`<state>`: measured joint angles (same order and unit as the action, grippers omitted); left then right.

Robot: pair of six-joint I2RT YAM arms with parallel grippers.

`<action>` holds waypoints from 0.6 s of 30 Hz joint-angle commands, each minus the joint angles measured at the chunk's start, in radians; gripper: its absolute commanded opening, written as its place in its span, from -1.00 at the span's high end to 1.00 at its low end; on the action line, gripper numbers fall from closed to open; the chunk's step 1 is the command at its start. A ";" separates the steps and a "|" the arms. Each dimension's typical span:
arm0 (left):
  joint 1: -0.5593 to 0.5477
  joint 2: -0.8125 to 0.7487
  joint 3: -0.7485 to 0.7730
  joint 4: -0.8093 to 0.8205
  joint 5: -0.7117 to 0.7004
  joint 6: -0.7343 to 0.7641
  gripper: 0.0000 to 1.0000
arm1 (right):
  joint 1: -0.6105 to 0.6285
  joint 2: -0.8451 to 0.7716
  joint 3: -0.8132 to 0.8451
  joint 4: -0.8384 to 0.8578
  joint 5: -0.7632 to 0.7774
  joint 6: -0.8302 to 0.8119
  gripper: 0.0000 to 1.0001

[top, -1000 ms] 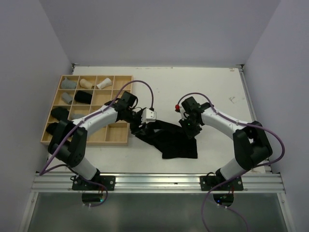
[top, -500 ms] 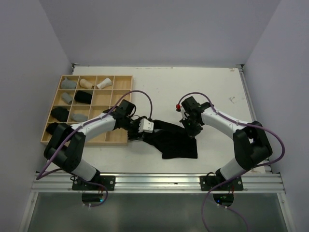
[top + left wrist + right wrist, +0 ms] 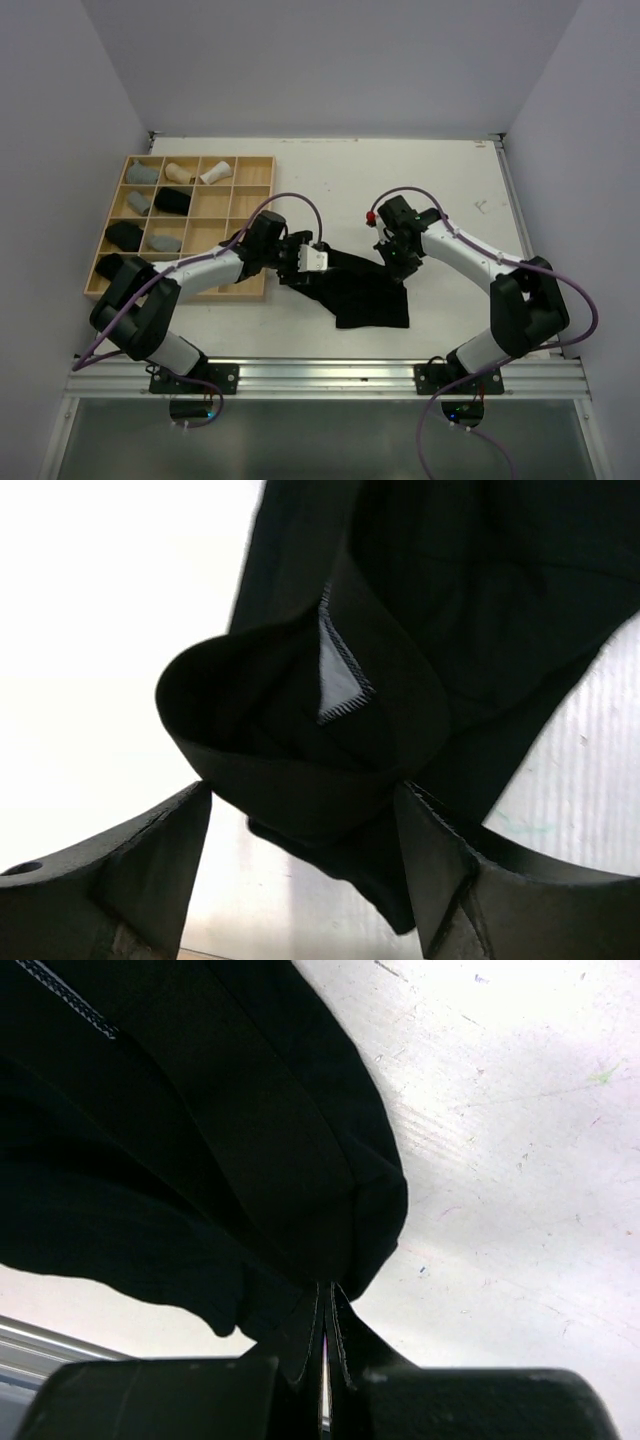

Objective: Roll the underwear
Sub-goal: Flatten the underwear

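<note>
Black underwear lies spread flat on the white table between the two arms. My left gripper is at its left edge, open. In the left wrist view a rolled fold of the black underwear with a grey tag bulges just past the left gripper, whose fingers stand wide apart on either side. My right gripper sits at the garment's upper right corner. In the right wrist view the right gripper is shut, pinching the edge of the underwear.
A wooden grid tray stands at the left. It holds several rolled garments: grey, beige, white and black. The left forearm lies over the tray's near right cells. White walls close in on three sides.
The left arm has dropped lower and its gripper slid right along the cloth's left edge, jaws now wider. The right gripper has closed on the cloth's upper right corner.
</note>
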<state>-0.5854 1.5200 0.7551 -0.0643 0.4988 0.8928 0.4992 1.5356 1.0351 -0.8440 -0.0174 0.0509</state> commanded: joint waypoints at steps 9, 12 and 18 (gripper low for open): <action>0.001 0.068 0.095 0.083 0.017 -0.037 0.21 | 0.001 -0.055 0.065 -0.053 0.071 -0.002 1.00; 0.013 0.060 0.108 0.077 0.015 -0.060 0.65 | -0.008 -0.068 0.080 -0.067 0.114 0.013 1.00; 0.116 -0.006 0.214 0.022 0.053 -0.184 1.00 | -0.125 -0.132 0.135 -0.093 0.203 0.082 1.00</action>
<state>-0.5274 1.5818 0.8783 -0.0376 0.5037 0.7876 0.4343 1.4799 1.1034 -0.9085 0.1078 0.0811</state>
